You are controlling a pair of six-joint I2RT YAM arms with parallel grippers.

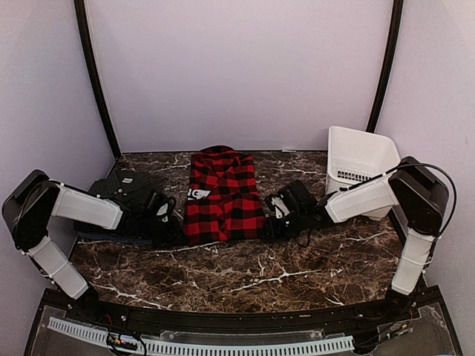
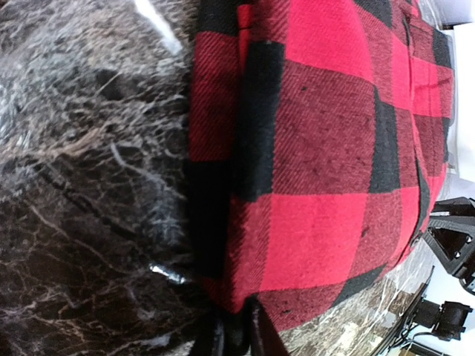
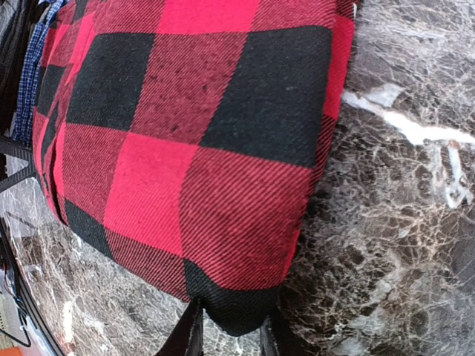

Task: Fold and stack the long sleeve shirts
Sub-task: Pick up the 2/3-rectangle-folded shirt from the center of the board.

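Red-and-black checked shirt [image 1: 223, 196], folded, lies at the centre of the marble bench [image 1: 260, 274]. Left tool [image 2: 236, 337], narrow, pinches its near left corner. Right tool [image 3: 230, 334] straddles its near right corner. Black shirt [image 1: 122, 185] lies far left, white basket [image 1: 360, 156] far right.

Black shirt [image 1: 122, 184] half hidden behind left arm [image 1: 85, 206]; blue shirt [image 3: 37, 52] barely a sliver

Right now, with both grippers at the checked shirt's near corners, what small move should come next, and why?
Probably close the right gripper on its corner, before lifting. The left gripper pinches one near corner and the right gripper, still part open, straddles the other near corner of the checked shirt, which lies flat, so a fold can begin.
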